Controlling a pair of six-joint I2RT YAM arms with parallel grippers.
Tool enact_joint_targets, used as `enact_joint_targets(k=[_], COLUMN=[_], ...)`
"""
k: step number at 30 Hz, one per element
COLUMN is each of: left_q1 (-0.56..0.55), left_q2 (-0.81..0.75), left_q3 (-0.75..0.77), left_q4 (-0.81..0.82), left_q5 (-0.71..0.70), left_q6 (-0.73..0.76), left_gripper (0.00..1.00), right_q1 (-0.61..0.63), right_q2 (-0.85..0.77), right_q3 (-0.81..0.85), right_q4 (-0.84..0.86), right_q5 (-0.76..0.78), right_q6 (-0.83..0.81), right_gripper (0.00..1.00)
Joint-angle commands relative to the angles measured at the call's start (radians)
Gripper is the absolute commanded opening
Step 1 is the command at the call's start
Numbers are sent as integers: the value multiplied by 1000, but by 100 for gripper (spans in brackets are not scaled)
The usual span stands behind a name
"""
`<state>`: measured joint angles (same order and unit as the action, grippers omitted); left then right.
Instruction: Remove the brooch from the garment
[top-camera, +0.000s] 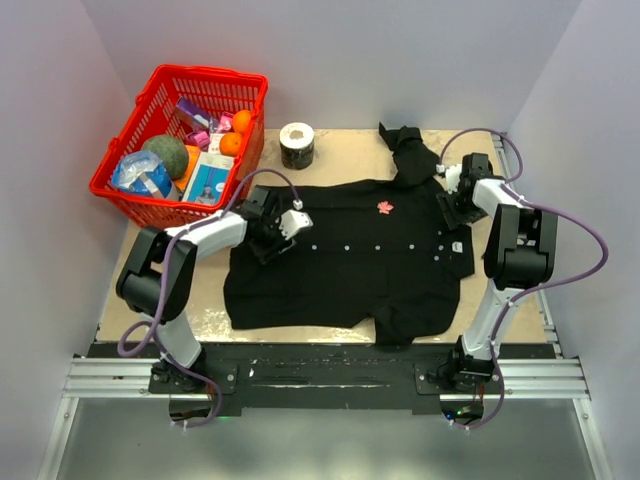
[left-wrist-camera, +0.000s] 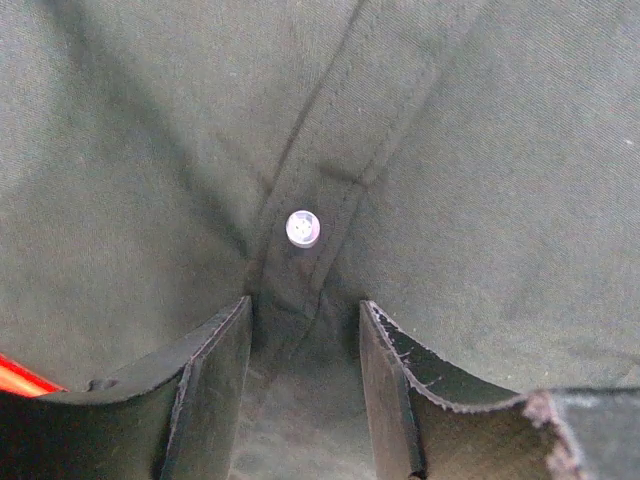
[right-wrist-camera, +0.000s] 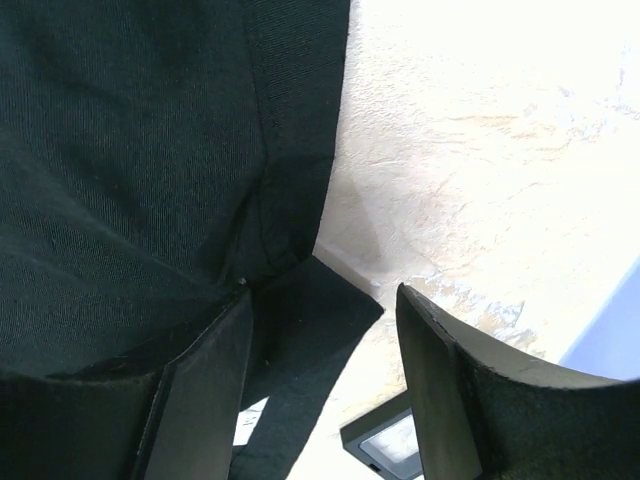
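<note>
Beige bench (top-camera: 205, 318), white walls round it. Spread left hand (left-wrist-camera: 305, 385) sits on the garment (top-camera: 340, 270), fingers either side of the placket, white button (left-wrist-camera: 302, 228) just beyond them. Spread right hand (right-wrist-camera: 320, 390) at the garment's right-of-frame edge. Pink brooch (top-camera: 384, 208) pinned upper centre, between both hands, touched by neither. Red basket (top-camera: 215, 72) upper left.

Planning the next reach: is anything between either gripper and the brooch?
Nothing visible. Only flat shirt cloth lies between the brooch and the left gripper, and likewise the right gripper. Both are open.
</note>
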<state>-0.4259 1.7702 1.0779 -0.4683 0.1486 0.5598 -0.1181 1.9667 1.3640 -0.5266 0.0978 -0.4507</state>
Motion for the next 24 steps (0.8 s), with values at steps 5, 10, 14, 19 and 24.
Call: enact_joint_targets(k=[5, 10, 14, 19, 24], left_q1=[6, 4, -1, -1, 1], left_q2=[-144, -207, -105, 148, 291], left_q3=[-150, -80, 130, 410, 537], left_q4=[-35, 25, 92, 93, 143], left_q5=[-75, -25, 108, -73, -253], left_q6=[-35, -15, -55, -164, -120], left_gripper=[52, 52, 53, 50, 43], right_q1=[-8, -8, 58, 161, 159], right_q2=[-161, -250, -269, -129, -2], right_q3=[-74, -22, 23, 86, 162], right_q4=[-35, -26, 28, 77, 111], right_q5=[-56, -220, -417, -431, -374], right_q6=[-137, -140, -100, -34, 96], right_gripper=[62, 63, 63, 56, 52])
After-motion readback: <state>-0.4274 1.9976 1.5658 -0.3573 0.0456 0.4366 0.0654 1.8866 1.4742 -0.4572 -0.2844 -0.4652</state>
